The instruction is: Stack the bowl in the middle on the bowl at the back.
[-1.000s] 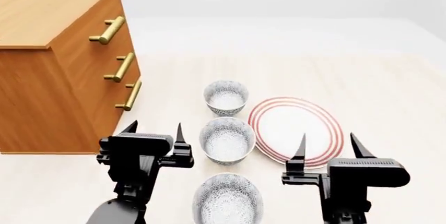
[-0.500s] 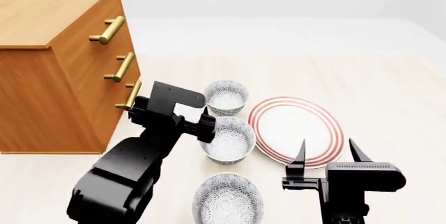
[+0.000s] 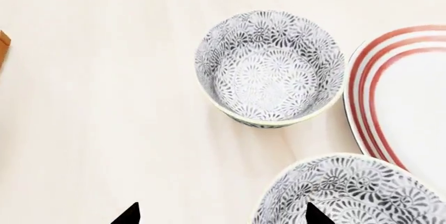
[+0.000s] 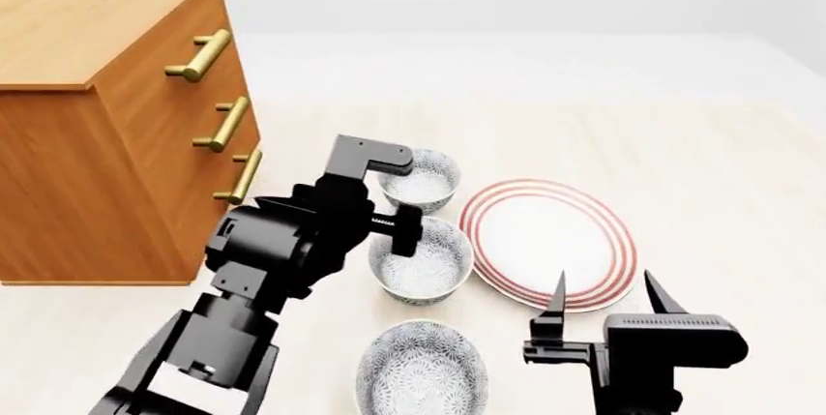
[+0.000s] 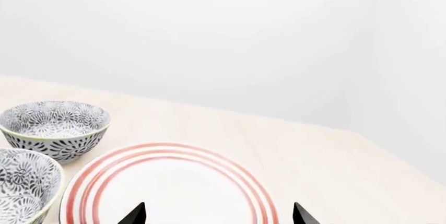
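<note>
Three speckled bowls in a row: back bowl (image 4: pixel 421 180), middle bowl (image 4: pixel 421 262), front bowl (image 4: pixel 421 369). One red-ringed plate (image 4: pixel 548 241) at the middle bowl's 3 o'clock. Left gripper (image 4: pixel 398 204) fingers straddle the middle bowl's rim, spread wide; right gripper (image 4: pixel 604 299) also wide, holding nothing.

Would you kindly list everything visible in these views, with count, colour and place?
Small deep speckled bowls: three, grey-and-white, in a row down the table's middle: back bowl, middle bowl, front bowl.
Wide flat plate: one, white with red rings, right of the middle bowl.
Wooden drawer chest: one, brown, brass handles, far left.
Table: one, pale wood.
Left gripper: black, open, over the middle bowl's left rim.
Right gripper: black, open, near the plate's front edge.
</note>
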Robot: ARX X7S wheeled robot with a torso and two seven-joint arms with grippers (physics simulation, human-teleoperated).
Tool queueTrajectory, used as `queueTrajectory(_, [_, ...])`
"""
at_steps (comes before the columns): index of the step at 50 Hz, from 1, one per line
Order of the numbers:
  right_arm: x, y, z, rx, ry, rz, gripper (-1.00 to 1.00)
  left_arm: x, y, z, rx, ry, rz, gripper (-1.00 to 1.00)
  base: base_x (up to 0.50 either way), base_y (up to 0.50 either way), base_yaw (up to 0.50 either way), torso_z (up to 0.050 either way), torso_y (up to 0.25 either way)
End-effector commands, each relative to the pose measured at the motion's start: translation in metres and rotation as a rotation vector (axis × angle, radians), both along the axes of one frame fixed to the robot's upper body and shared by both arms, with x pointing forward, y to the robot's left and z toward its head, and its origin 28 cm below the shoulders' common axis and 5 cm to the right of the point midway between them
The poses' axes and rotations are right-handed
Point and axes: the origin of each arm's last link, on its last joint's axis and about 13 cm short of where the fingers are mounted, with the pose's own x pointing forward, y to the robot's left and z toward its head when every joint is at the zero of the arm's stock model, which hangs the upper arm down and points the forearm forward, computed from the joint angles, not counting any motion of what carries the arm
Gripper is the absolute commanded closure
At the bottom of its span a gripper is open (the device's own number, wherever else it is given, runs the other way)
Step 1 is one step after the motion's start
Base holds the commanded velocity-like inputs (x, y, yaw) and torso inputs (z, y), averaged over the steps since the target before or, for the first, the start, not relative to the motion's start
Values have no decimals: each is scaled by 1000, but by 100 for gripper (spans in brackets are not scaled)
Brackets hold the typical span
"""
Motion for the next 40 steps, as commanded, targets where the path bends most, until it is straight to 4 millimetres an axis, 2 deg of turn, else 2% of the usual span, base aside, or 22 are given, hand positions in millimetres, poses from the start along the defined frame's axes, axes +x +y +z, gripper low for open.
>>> queueTrajectory(1, [-1,-1,-3,1,7,-3,-100,4,-4,-7,18,85,36,-100,0,0,0,0,0])
queueTrajectory(19, [6,4,-6,3,13,9,-100,0,-9,-26,47,126,1,-100,0,0,0,0,0])
queueTrajectory(40, [-1,2,-8,3,18,14,-100,-7,-11,-44,66,148,-23,-100,0,0,0,0,0])
